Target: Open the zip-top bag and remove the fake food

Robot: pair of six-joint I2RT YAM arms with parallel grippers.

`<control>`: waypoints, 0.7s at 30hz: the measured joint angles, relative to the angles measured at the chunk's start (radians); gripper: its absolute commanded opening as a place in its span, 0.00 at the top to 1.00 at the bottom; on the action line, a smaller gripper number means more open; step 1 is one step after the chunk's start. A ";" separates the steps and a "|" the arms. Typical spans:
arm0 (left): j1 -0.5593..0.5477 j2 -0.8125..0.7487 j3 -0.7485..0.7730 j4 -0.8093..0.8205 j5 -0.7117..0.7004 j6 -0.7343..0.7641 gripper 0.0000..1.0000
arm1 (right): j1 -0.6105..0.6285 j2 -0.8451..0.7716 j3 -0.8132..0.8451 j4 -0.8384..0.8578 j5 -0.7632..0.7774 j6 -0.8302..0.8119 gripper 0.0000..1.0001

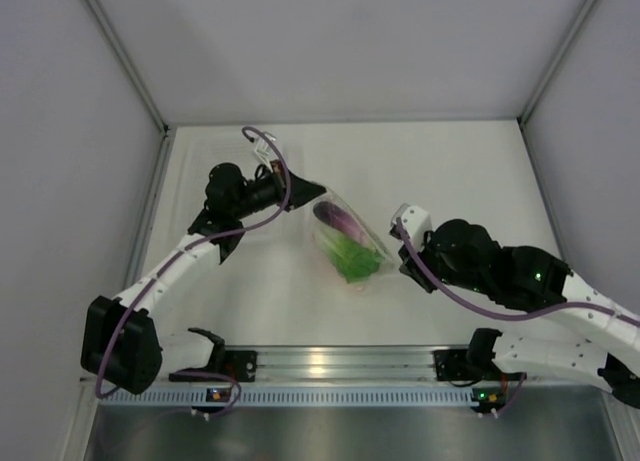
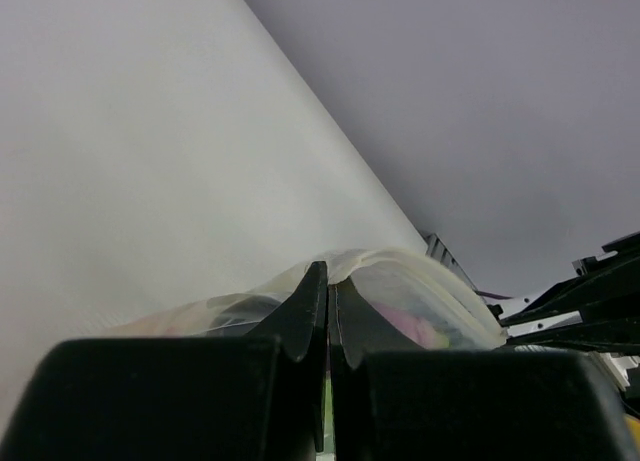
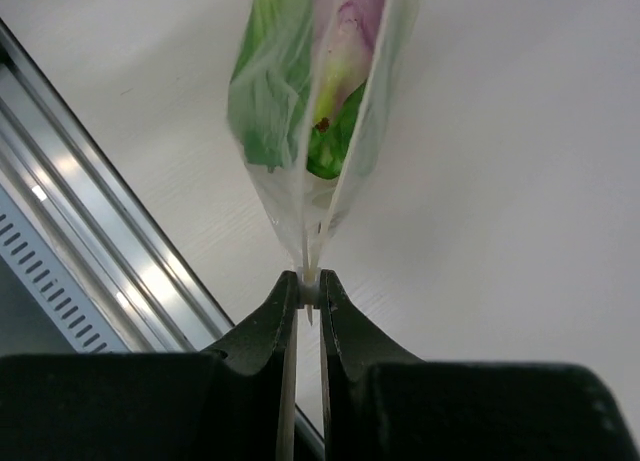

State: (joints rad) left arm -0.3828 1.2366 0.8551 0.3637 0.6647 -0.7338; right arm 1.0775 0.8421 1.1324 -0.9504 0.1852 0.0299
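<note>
Overhead, the left gripper (image 1: 303, 193) is clamped tight on the far-left corner of the zip-top bag (image 1: 372, 243). The bag is held stretched between both arms over the white table (image 1: 460, 171), its long axis running diagonally from far left to near right. Inside, a purple eggplant (image 1: 337, 219) lies along that line beside green lettuce (image 1: 355, 262). The right gripper (image 1: 395, 246) pinches the bag's right edge, fingers closed.

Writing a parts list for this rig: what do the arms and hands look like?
The left arm and right arm have white links between black joint housings, each trailing a purple cable. A green light glows on the right arm. The left hand and right hand each have two black, tapering fingers.
</note>
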 measured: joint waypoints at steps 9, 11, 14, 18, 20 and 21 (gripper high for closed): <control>-0.069 -0.032 -0.097 0.011 0.012 0.019 1.00 | 0.000 0.069 -0.021 0.034 0.008 0.048 0.64; -0.069 -0.048 -0.117 0.011 0.015 0.022 1.00 | 0.000 0.082 -0.021 0.048 0.006 0.054 0.60; -0.069 -0.056 -0.124 0.015 0.017 0.022 1.00 | 0.000 0.092 -0.020 0.054 0.004 0.061 0.58; -0.069 -0.056 -0.124 0.020 0.022 0.023 1.00 | 0.000 0.097 -0.018 0.073 0.013 0.072 0.58; -0.069 -0.056 -0.124 0.021 0.026 0.023 1.00 | 0.000 0.098 -0.013 0.089 0.032 0.077 0.58; -0.069 -0.056 -0.125 0.021 0.028 0.025 1.00 | 0.000 0.101 -0.005 0.095 0.041 0.079 0.58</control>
State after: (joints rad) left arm -0.4515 1.1805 0.7303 0.3851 0.6930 -0.7086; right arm 1.0775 0.9432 1.1278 -0.8558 0.2260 0.1085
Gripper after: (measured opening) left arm 0.016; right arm 0.420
